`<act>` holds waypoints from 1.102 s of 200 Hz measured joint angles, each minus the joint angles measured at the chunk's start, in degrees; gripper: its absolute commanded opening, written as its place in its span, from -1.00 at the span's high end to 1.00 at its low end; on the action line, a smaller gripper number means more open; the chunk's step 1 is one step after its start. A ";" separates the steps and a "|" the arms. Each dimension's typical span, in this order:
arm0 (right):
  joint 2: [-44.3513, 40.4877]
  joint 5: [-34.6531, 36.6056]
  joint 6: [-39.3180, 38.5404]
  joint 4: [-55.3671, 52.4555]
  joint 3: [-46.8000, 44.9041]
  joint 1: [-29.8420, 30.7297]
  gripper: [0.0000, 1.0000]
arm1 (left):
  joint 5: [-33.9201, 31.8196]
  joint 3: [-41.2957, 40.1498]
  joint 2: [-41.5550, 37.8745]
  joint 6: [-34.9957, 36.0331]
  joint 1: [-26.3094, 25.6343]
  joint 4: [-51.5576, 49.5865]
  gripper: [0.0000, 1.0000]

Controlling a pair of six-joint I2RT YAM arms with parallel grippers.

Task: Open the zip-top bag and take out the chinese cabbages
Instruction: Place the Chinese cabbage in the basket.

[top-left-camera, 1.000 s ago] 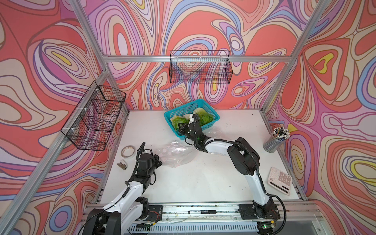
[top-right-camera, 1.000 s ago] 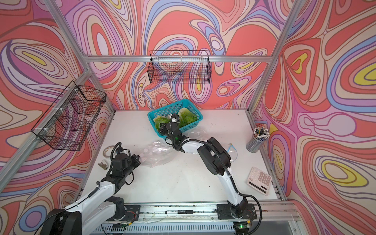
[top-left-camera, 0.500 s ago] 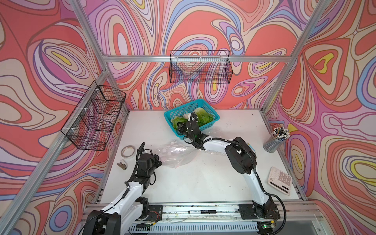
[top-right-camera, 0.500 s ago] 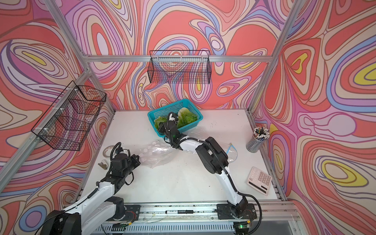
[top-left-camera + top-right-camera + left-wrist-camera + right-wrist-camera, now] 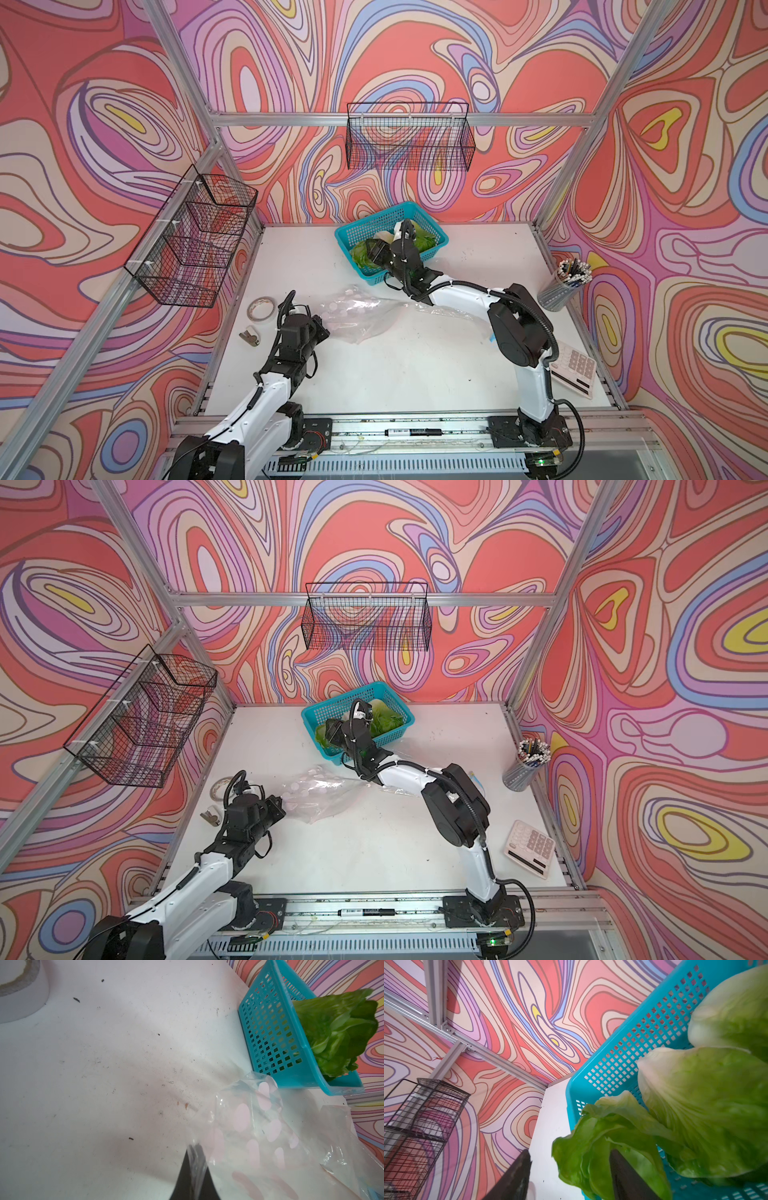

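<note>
1. My right tool [image 5: 569, 1178] is spread wide. One finger [image 5: 512, 1176] hangs over the bare worktop [image 5: 550, 1126] and the other [image 5: 627, 1176] sits in front of a green leaf. Nothing is pinched between them.
2. In both top views the right tool [image 5: 376, 252] [image 5: 332, 734] hovers over the lower left part of the blue basket [image 5: 365, 216] [image 5: 332, 706], in the upper middle of the frame.
3. The cabbages [image 5: 706, 1105] are in that basket. The right wrist view shows three heads side by side. The leaves of the one nearest the tool [image 5: 591, 1147] hang out over the basket rim [image 5: 633, 1043].
4. My left tool [image 5: 192, 1167] is pressed together, pinching an edge of the clear bag [image 5: 259, 1136], which has pale pink spots.
5. In both top views the bag [image 5: 353, 311] [image 5: 316, 791] lies crumpled on the worktop in the middle of the frame. It runs from the left tool [image 5: 322, 328] [image 5: 279, 808] to under the right arm. I cannot tell whether its far end touches the basket.
6. Further out, a tape roll [image 5: 260, 309] lies just left of the left tool. A cup of pens [image 5: 561, 286] and a calculator [image 5: 575, 368] sit along the right edge of the worktop.
</note>
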 measured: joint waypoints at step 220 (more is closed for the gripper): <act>19.41 -9.05 -5.16 -10.23 20.39 -0.72 1.00 | -0.48 0.66 -0.39 1.29 0.00 -1.62 1.00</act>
